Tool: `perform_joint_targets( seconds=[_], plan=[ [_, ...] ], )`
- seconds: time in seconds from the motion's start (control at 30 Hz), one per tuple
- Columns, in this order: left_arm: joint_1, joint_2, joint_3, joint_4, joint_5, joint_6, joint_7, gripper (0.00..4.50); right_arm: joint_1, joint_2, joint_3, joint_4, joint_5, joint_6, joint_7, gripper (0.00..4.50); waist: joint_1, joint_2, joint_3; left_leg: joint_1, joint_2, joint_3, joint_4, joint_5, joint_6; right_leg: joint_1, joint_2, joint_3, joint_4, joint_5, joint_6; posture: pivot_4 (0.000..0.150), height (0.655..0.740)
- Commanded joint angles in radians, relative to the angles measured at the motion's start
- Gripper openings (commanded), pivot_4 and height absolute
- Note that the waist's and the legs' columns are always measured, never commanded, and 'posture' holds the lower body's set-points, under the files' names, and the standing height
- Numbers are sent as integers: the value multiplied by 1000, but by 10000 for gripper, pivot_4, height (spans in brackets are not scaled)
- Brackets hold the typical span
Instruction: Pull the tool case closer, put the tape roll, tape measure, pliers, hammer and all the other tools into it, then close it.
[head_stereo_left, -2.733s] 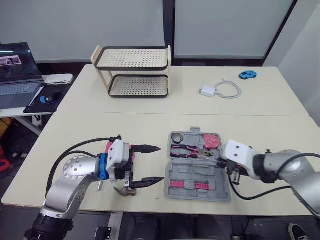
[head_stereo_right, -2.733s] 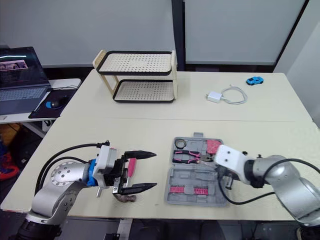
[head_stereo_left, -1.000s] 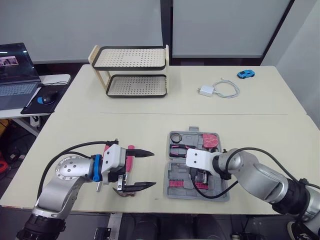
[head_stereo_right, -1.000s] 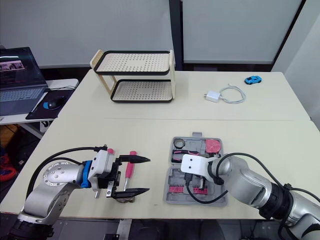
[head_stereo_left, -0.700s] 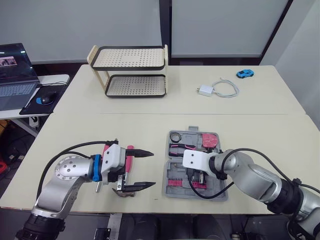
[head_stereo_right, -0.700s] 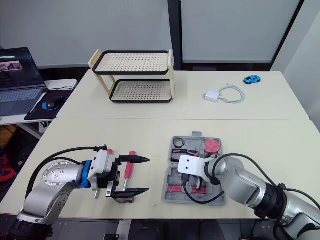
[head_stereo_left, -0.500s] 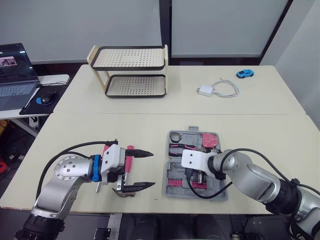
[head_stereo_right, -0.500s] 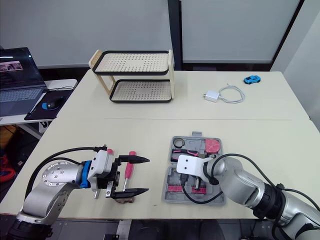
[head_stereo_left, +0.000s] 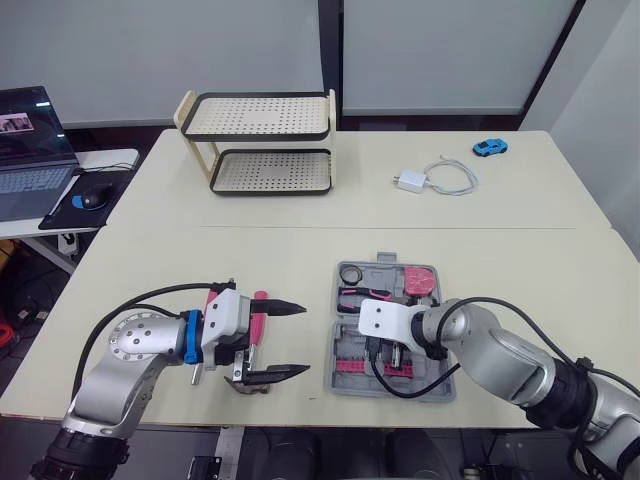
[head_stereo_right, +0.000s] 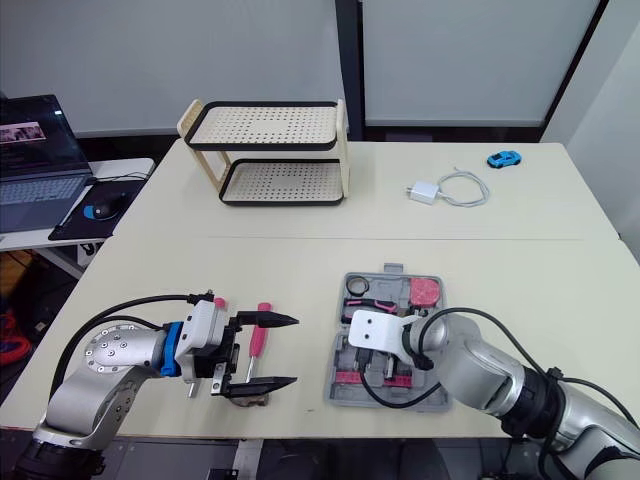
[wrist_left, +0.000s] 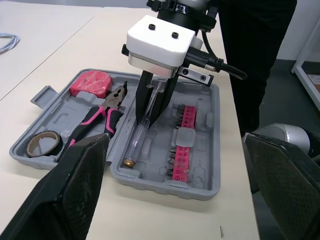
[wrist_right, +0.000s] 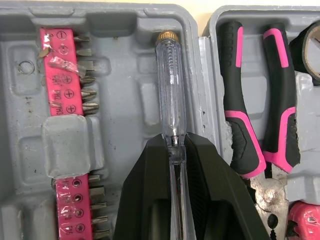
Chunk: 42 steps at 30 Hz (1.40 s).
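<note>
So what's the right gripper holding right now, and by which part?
A clear-handled screwdriver, pinched by the right gripper at the shaft end of its handle.

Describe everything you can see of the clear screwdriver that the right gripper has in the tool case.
The clear screwdriver has a slim handle that looks like see-through plastic, ending in a brass cap. The right gripper is shut on it where the handle narrows. It slants down into the open grey tool case, cap end lowest, in the half with the pink bit holder, next to the hinge. The pliers lie in the other half.
</note>
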Motion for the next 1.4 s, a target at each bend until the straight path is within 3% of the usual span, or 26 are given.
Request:
perform_joint_targets(
  seconds=[0.03, 0.47, 0.6, 1.07, 1.27, 1.4],
  plan=[
    [9, 11, 16, -10, -1, -15, 2, 45000, -6, 0, -15, -12, -12, -8, 1, 1702, 0, 0, 0, 0, 0, 0, 0, 0, 0, 0, 0, 0, 0, 0, 0, 1500, 7400],
    [5, 3, 5, -2, 2, -23, -2, 45000, 7, -6, -24, -4, -25, -31, -4, 1702, 0, 0, 0, 0, 0, 0, 0, 0, 0, 0, 0, 0, 0, 0, 0, 1500, 7400],
    [8, 5, 5, -6, 0, -19, -2, 45000, 7, -7, -28, -8, -36, -34, -11, 14412, 0, 0, 0, 0, 0, 0, 0, 0, 0, 0, 0, 0, 0, 0, 0, 1500, 7400],
    [8, 3, 0, -14, -2, -17, -3, 45000, 19, -5, -108, -82, -1, -11, 21, 14412, 0, 0, 0, 0, 0, 0, 0, 0, 0, 0, 0, 0, 0, 0, 0, 1500, 7400],
    [-2, -3, -6, -10, -1, -17, -2, 45000, 51, -17, -122, -80, 4, -35, 15, 416, 0, 0, 0, 0, 0, 0, 0, 0, 0, 0, 0, 0, 0, 0, 0, 1500, 7400],
    [2, 1, -5, -12, -1, -19, -6, 45000, 76, -12, -106, -64, -7, -49, 1, 416, -1, 0, 0, 0, 0, 0, 0, -1, 1, 0, 0, 0, 0, 0, 0, 1500, 7400]
  ],
)
